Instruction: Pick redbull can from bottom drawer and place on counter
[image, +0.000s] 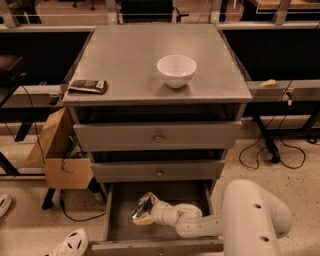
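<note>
The bottom drawer (116, 225) stands pulled open at 6 o'clock, under the desk (125, 55). The white arm reaches in from 4 o'clock, and the gripper (140, 213) sits low inside the drawer, left of its middle. Its fingers look clamped on the redbull can (141, 205), just above the drawer floor. On the desk, a white bowl (176, 70) stands toward 4 o'clock and a flat dark packet (88, 86) lies at the 8 o'clock corner.

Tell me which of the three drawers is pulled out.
The bottom drawer: its tray is exposed with the gripper inside; the top drawer and middle drawer show only fronts.
</note>
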